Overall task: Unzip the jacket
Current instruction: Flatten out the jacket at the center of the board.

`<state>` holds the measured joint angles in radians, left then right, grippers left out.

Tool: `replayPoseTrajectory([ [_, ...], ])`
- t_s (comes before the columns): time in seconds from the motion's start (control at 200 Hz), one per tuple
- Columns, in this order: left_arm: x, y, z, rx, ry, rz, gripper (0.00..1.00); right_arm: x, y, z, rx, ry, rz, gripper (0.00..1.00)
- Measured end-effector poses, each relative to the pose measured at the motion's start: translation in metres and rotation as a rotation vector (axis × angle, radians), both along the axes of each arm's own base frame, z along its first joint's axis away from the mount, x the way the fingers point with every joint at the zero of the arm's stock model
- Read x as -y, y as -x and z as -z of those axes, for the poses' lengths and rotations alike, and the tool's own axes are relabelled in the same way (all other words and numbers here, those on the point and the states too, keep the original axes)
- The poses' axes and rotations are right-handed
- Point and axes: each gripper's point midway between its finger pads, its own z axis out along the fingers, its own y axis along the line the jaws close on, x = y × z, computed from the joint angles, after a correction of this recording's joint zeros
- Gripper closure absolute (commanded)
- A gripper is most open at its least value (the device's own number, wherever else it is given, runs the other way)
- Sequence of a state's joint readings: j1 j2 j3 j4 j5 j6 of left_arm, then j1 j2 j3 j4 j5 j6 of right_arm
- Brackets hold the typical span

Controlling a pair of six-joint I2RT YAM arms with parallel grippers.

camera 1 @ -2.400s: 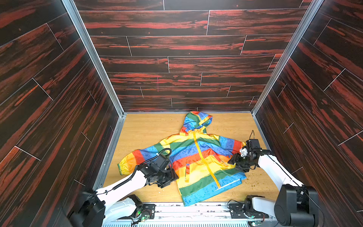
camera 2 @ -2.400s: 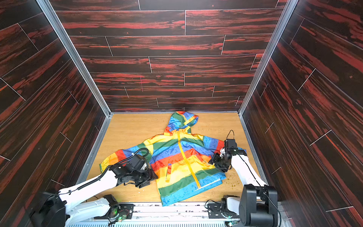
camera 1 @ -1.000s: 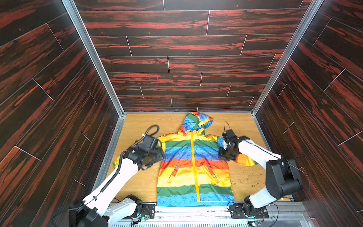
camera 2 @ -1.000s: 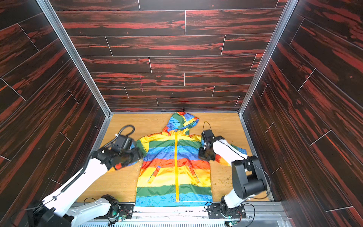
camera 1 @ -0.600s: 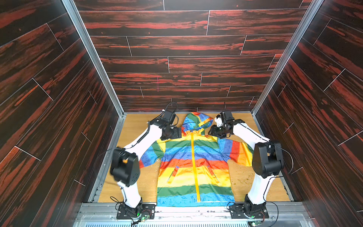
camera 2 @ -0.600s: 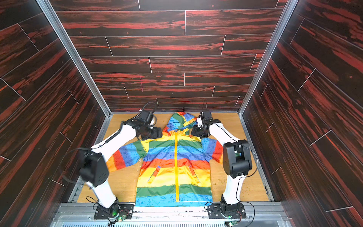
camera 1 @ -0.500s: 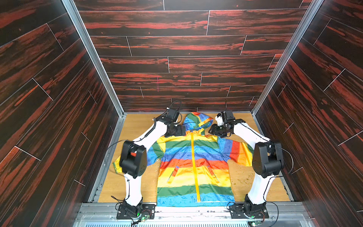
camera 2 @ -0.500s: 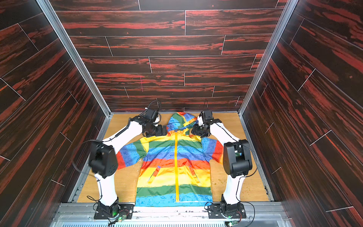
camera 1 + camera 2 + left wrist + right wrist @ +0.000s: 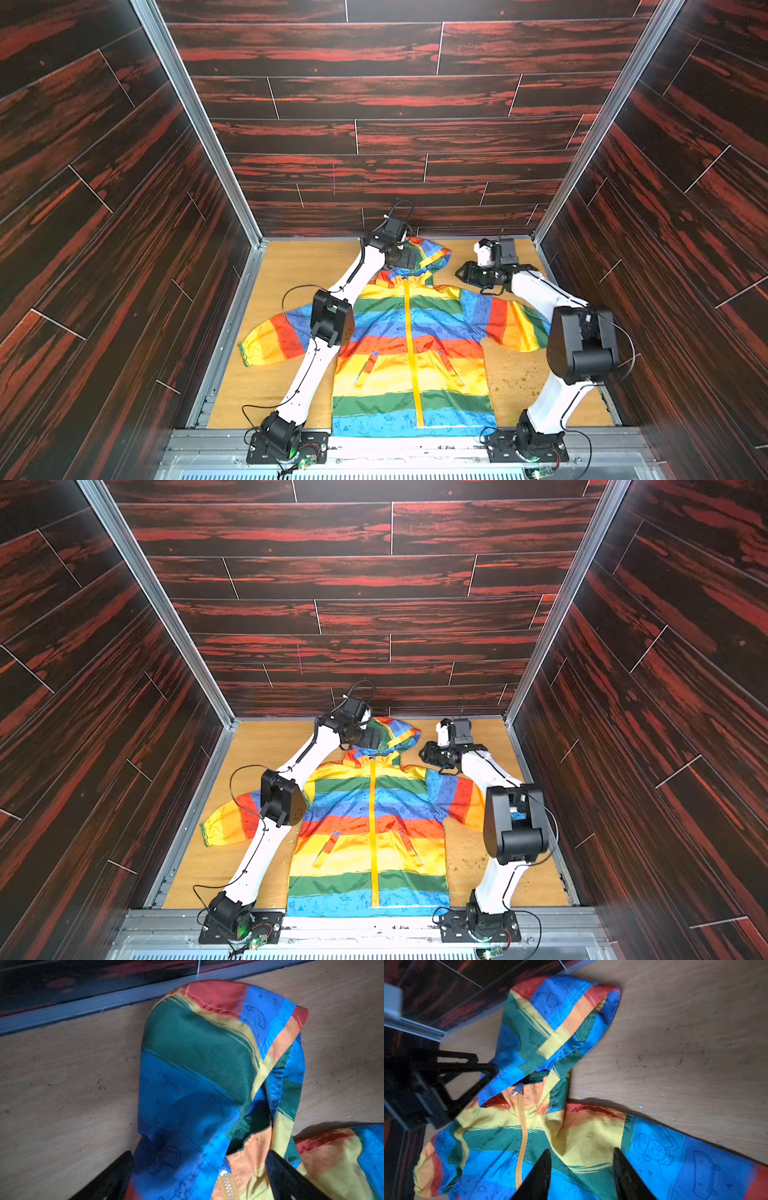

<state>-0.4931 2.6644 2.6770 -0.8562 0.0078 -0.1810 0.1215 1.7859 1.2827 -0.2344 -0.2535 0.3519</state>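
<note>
A small hooded jacket (image 9: 440,332) (image 9: 399,812) of thin shiny fabric, striped across in yellow, green, blue, red and orange, lies flat and front up on the light wooden counter (image 9: 299,270). Its hem is at the near edge, its sleeves are spread to either side, and its hood (image 9: 432,253) (image 9: 197,1053) is close to the dark red wood-grain back wall (image 9: 374,104). The yellow-orange zipper (image 9: 411,353) (image 9: 374,833) runs straight up the middle and is closed along its whole length. Its small metal slider (image 9: 515,1091) (image 9: 223,1172) sits at the collar, partly under the hood's edge.

The left gripper (image 9: 405,259) (image 9: 368,739) (image 9: 197,1157) is above the base of the hood. Its jaws are spread wide, one black finger on each side of the blue fabric, holding nothing. That arm's elbow hangs over the jacket's shoulder on the robot's left.

The right gripper (image 9: 461,272) (image 9: 424,754) (image 9: 581,1150) is over the opposite shoulder, beside the hood. Its jaws are partly apart, with flat yellow and green cloth showing between them. It appears to hold nothing, though whether the fingertips touch the fabric cannot be told. Small dark crumbs (image 9: 511,378) dot the counter beside the right arm.
</note>
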Motion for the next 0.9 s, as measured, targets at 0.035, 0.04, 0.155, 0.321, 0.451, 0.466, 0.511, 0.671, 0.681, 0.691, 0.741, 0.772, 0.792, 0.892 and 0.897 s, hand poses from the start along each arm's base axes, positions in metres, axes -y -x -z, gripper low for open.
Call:
replayPoseTrajectory([
  [0.035, 0.001, 0.001, 0.001, 0.011, -0.021, 0.01, 0.0, 0.003, 0.0, -0.006, 0.014, -0.017, 0.007, 0.49],
  [0.04, 0.001, 0.0, 0.001, 0.013, -0.023, 0.01, 0.0, 0.004, 0.001, -0.006, 0.016, -0.018, 0.007, 0.49],
  [0.155, 0.007, -0.003, -0.003, 0.064, -0.061, 0.019, 0.02, 0.009, 0.002, -0.019, 0.042, -0.046, 0.011, 0.49],
  [0.321, 0.006, -0.017, 0.003, 0.117, -0.078, -0.031, 0.05, 0.006, 0.007, -0.015, 0.027, -0.057, -0.004, 0.49],
  [0.451, 0.002, -0.026, 0.025, 0.112, -0.075, -0.069, 0.06, 0.007, 0.02, 0.004, -0.029, -0.055, -0.008, 0.49],
  [0.466, 0.001, -0.027, 0.027, 0.109, -0.075, -0.072, 0.06, 0.007, 0.021, 0.006, -0.036, -0.056, -0.008, 0.49],
  [0.511, 0.0, -0.028, 0.034, 0.101, -0.072, -0.079, 0.06, 0.007, 0.024, 0.009, -0.05, -0.055, -0.009, 0.49],
  [0.671, -0.003, -0.031, 0.053, 0.08, -0.072, -0.085, 0.26, 0.007, 0.027, 0.011, -0.059, -0.053, -0.012, 0.49],
  [0.681, -0.004, -0.032, 0.054, 0.078, -0.067, -0.091, 0.3, 0.007, 0.027, 0.012, -0.06, -0.053, -0.012, 0.49],
  [0.691, -0.004, -0.032, 0.054, 0.076, -0.062, -0.097, 0.35, 0.007, 0.027, 0.012, -0.061, -0.053, -0.013, 0.49],
  [0.741, -0.007, -0.034, 0.054, 0.079, -0.059, -0.104, 0.52, 0.007, 0.027, 0.012, -0.063, -0.054, -0.013, 0.52],
  [0.772, -0.009, -0.036, 0.054, 0.079, -0.05, -0.119, 0.55, 0.006, 0.028, 0.012, -0.064, -0.055, -0.013, 0.54],
  [0.792, -0.01, -0.038, 0.053, 0.079, -0.037, -0.134, 0.56, 0.006, 0.028, 0.012, -0.063, -0.053, -0.015, 0.55],
  [0.892, -0.013, -0.048, 0.047, 0.087, 0.038, -0.204, 0.87, 0.008, 0.029, 0.016, -0.078, -0.056, 0.003, 0.63],
  [0.897, -0.013, -0.048, 0.047, 0.089, 0.039, -0.202, 0.89, 0.008, 0.029, 0.016, -0.081, -0.058, 0.006, 0.63],
])
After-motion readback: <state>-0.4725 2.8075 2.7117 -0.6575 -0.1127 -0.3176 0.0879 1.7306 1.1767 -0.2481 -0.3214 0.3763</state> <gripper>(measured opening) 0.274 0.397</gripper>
